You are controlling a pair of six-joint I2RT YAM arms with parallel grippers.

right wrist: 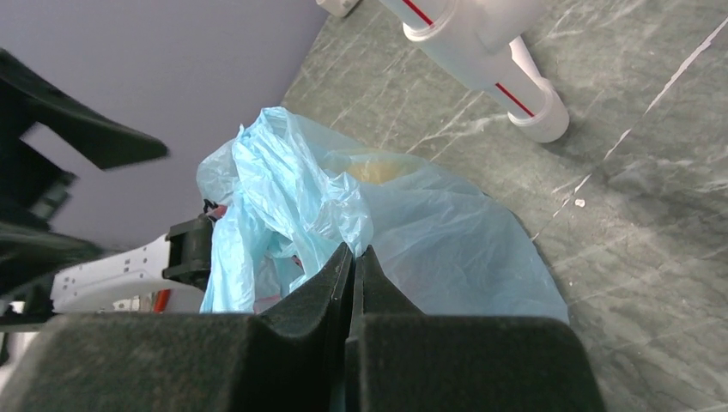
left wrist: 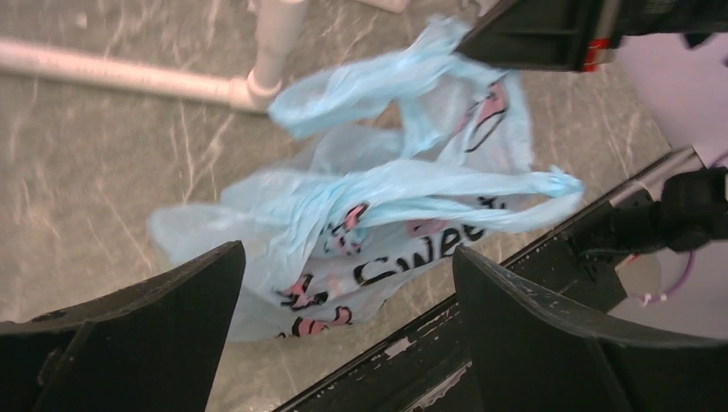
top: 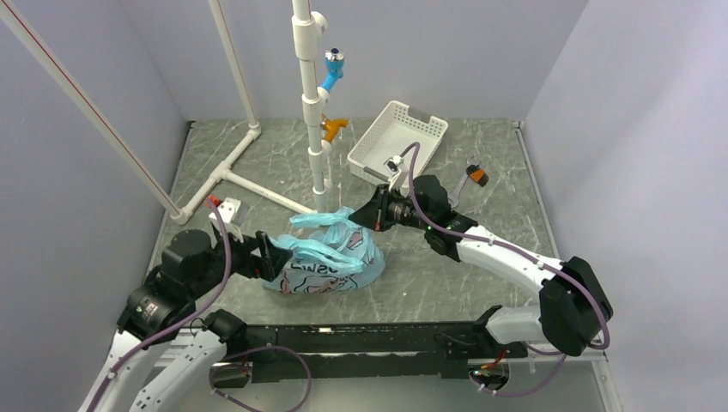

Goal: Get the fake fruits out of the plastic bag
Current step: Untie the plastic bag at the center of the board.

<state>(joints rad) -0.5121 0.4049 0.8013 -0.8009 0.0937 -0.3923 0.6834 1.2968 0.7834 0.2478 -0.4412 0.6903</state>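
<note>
Left tool [left wrist: 348, 251] gapes beside plastic bag [top: 330, 262]; right tool [right wrist: 354, 251] pinches its top

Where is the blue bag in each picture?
Top external: the plastic bag sits just left of centre.
Left wrist: it fills the middle.
Right wrist: in the middle too.
Shared landmark: the white pipe frame, beyond the bag in every view.

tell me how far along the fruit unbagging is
Done: nothing, no fruit lies on the table. In hand: the right gripper is shut on the plastic bag at its top edge, it seems; the left gripper stands open beside it. Left: every fruit; a yellowish shape shows through the plastic.
</note>
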